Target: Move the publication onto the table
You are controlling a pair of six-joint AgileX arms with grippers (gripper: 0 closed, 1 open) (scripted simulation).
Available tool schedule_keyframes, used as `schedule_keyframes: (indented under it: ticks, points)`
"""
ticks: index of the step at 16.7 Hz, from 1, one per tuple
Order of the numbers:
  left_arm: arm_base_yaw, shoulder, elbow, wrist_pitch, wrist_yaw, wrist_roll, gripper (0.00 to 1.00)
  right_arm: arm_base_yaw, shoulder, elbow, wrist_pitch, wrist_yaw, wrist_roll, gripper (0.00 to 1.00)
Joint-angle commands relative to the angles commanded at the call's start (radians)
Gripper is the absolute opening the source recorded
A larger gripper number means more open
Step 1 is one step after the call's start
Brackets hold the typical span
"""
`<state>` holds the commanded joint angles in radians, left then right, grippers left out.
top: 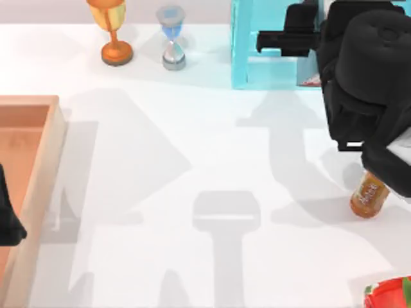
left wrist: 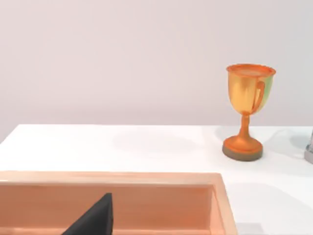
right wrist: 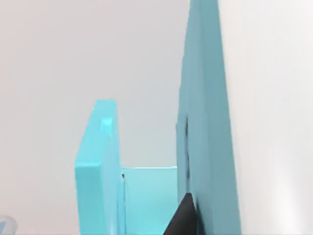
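Observation:
The publication (right wrist: 208, 122) stands close up in the right wrist view, a teal-blue cover with white page edges beside it. From above, only a red and white sliver of the publication (top: 312, 80) shows under my right arm, inside the turquoise shelf unit (top: 241, 48). My right gripper (top: 273, 42) reaches into that shelf at the back right, shut on the publication, with one dark fingertip (right wrist: 183, 218) pressed against the cover. The white table (top: 160, 160) spreads below. My left gripper (top: 6, 221) is parked open over the wooden tray at the left edge.
A light wooden tray (top: 48, 147) lies along the left side. A gold trophy (top: 114, 32) and an hourglass (top: 172, 40) stand at the back. An orange-brown bottle (top: 367, 196) stands on the right, below my right arm. A red object (top: 390, 294) sits in the front right corner.

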<state>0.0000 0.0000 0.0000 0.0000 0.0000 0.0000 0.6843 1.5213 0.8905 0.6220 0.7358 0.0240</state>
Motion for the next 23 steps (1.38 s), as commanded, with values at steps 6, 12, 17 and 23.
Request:
schedule_keyframes:
  ticks: [6,12,17,23]
  points:
    - [0.000,0.000,0.000,0.000,0.000,0.000,1.00,0.069,0.067,0.024,0.003,0.029,-0.106,0.00]
    - [0.000,0.000,0.000,0.000,0.000,0.000,1.00,0.266,0.224,0.060,-0.029,0.142,-0.522,0.00]
    - [0.000,0.000,0.000,0.000,0.000,0.000,1.00,0.460,0.361,0.071,-0.077,0.214,-0.925,0.00]
    - [0.000,0.000,0.000,0.000,0.000,0.000,1.00,0.558,0.420,0.059,-0.118,0.241,-1.118,0.00]
